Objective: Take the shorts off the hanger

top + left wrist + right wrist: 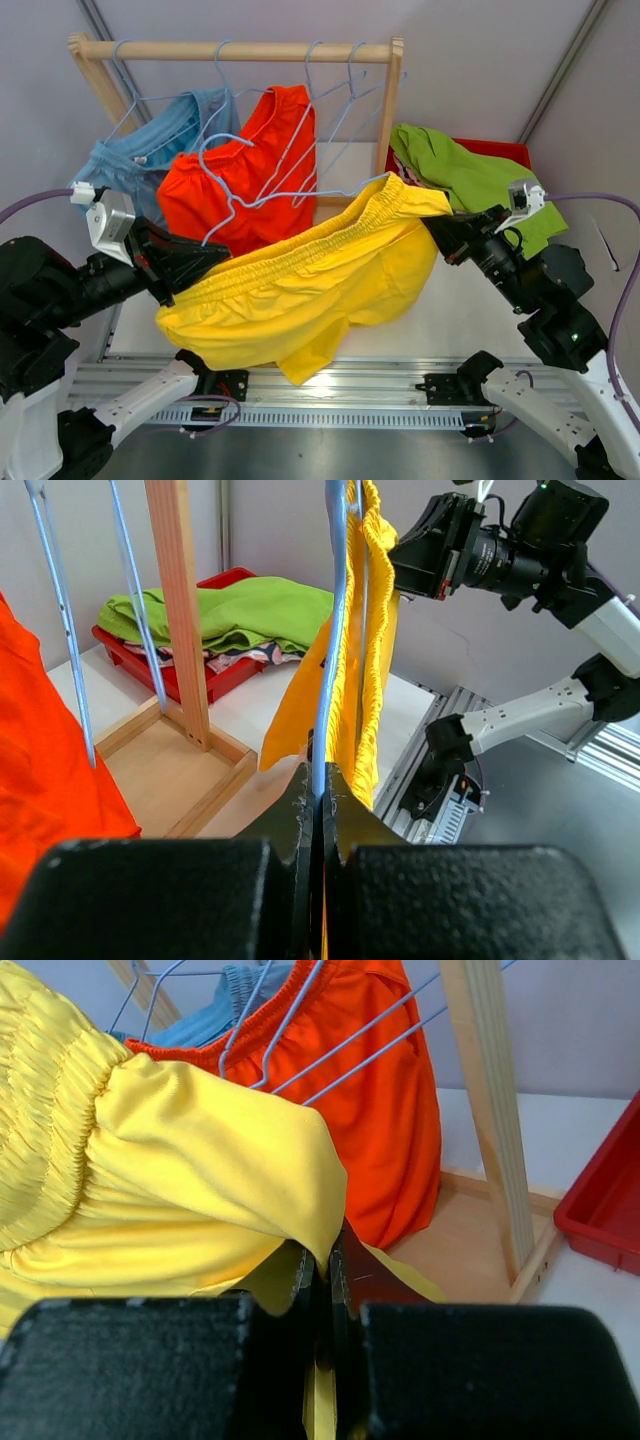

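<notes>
- Yellow soft-fabric shorts (300,290) with an elastic waistband hang stretched above the middle of the white counter (450,310), off the wooden rack (240,50) at 12 o'clock.
- Your left hand (318,780), at 9 o'clock of them, is clamped shut on the light blue wire hanger (331,630) threaded through the waistband. This anchors the hanger.
- Your right hand (325,1260), at 3 o'clock, is pinched shut on the smooth side fabric below the waistband, not on the wire. That lets you pull the cloth along and off the hanger.
- Judging from this, the pull-off is about to start; the hanger is inside the waistband.
- Orange-red shorts (250,170) and light blue shorts (150,150) hang on the rack, waiting.
- Lime green shorts (465,170) lie in the red plastic tray (505,152) at 2 o'clock, likely your drop spot.
</notes>
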Tool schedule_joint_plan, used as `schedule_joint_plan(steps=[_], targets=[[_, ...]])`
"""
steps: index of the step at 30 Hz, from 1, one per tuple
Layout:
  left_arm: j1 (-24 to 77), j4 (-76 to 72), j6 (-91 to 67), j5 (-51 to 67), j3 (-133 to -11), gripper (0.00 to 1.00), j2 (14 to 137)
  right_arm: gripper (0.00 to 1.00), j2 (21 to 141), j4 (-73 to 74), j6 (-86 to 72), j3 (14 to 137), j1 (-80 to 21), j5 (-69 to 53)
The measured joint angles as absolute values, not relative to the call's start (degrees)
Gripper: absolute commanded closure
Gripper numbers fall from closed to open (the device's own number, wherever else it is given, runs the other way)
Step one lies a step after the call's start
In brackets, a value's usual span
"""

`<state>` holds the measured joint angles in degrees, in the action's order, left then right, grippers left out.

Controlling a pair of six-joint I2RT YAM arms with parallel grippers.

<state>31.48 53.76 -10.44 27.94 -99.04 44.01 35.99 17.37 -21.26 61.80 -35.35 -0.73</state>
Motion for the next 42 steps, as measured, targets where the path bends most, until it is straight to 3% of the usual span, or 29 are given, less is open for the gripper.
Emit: schedule_joint_plan(steps=[6,13,21,26,32,37,42], targets=[[31.5,53.4,-10.5,26.0,-100.5,1.00,43.8,1.00,35.9,19.0,-22.2,61.6,-34.2,4.0],[31.5,50.1,-11.2,24.9,-100.6,1.00,43.4,1.00,36.9,14.7,-23.9,56.7,-35.8,-2.7],[31.6,44.0,-13.3,14.5,-97.1,1.00,44.8,1.00,48.6,15.3,-19.3,60.2,-57.3,-2.8],[31.6,49.0,-13.3,1.9,-99.0,1.00,47.6,1.00,47.2,18.3,-15.6,62.3,-60.3,7.9],[31.6,57.6,-13.0,-7.3,-97.9,1.00,44.1,1.00,46.4,19.2,-5.3,78.8,-58.5,28.1],[31.6,60.2,-13.0,-9.1,-97.8,1.00,40.3,1.00,47.9,3.9,11.3,88.3,-57.6,44.1],[31.6,59.3,-13.0,-9.3,-93.2,1.00,39.8,1.00,56.6,-6.0,23.0,99.5,-50.2,48.0]])
